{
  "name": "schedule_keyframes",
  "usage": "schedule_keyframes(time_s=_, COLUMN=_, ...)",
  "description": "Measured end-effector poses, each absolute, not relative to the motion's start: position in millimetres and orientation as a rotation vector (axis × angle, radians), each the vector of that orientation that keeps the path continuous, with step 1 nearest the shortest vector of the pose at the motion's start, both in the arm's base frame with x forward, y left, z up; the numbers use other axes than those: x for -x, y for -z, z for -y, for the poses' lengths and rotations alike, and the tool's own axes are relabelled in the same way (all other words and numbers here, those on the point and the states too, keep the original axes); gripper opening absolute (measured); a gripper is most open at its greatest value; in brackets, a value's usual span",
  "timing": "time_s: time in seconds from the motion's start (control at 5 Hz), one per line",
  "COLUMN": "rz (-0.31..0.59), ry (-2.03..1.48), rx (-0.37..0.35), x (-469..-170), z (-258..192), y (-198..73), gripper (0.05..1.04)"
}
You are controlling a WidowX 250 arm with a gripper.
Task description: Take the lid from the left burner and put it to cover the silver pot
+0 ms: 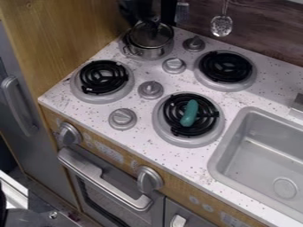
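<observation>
Camera view: lid over silver pot, covering seemingly nearly complete; claw above, whether apart or together cannot be told.

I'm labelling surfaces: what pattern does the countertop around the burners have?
The countertop is white with dark speckles, clearest in the camera view.

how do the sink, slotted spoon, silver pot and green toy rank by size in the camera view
1. sink
2. silver pot
3. green toy and slotted spoon: too alike to rank, one slim and long, the other with a wider head
</observation>
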State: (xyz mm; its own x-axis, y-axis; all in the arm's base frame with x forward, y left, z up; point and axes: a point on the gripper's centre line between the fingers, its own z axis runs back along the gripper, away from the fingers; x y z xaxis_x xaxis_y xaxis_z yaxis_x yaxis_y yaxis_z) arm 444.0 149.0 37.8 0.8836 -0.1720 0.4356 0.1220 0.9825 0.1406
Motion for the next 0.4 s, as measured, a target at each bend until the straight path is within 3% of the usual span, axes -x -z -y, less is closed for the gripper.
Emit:
schedule_keyframes(time_s=0.2, rz=0.247, ry=0.098, rx=-0.04, x=-408.7, z=-132.2, y=-26.4, gripper=0.997)
schedule_keyframes(time_s=0.4, rz=0.131, ry=0.085, rx=0.065, x=-389.0, z=-107.0, y=-16.1, gripper=0.997)
